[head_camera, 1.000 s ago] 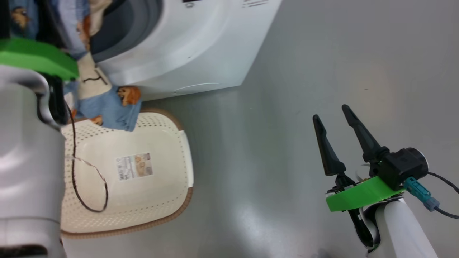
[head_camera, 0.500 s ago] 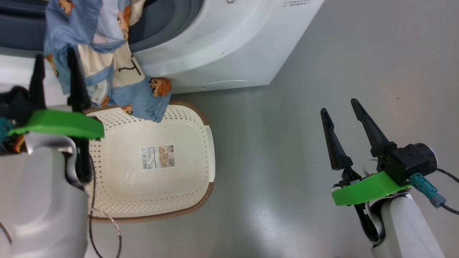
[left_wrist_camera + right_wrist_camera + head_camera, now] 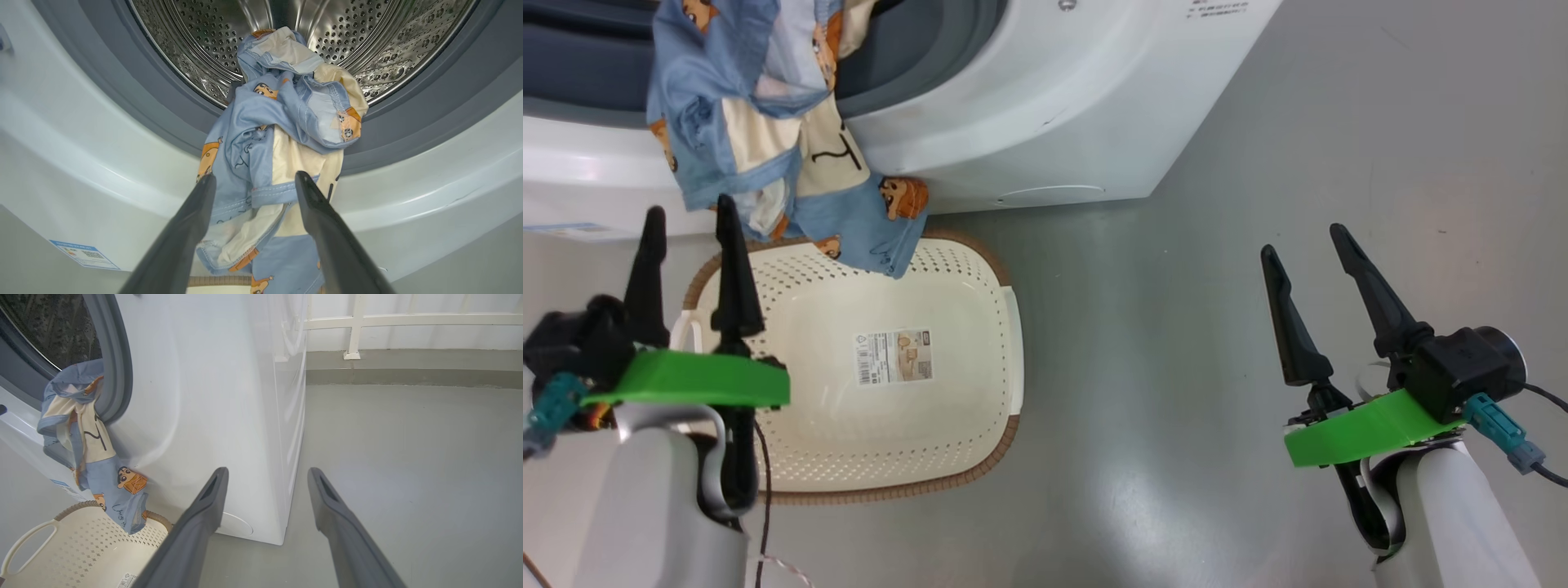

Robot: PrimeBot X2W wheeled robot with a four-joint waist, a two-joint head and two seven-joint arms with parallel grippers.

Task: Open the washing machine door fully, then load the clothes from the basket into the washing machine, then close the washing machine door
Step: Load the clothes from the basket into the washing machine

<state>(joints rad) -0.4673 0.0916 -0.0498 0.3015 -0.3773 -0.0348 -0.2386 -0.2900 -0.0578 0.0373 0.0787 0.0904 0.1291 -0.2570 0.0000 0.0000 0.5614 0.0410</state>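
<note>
Across the washing machine [image 3: 1029, 106] rim, clothes [image 3: 760, 139] hanging, left gripper [image 3: 689, 207] spread, empty.

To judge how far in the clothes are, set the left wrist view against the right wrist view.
Left wrist view: the drum head-on, holding the upper end of the clothes, and the open left end effector before the hanging part. Right wrist view: the side wall of the washing machine, a white railing, a handle of the basket, the open right end effector. Both: the clothes draped over the grey seal, hanging toward the basket's rim.
</note>
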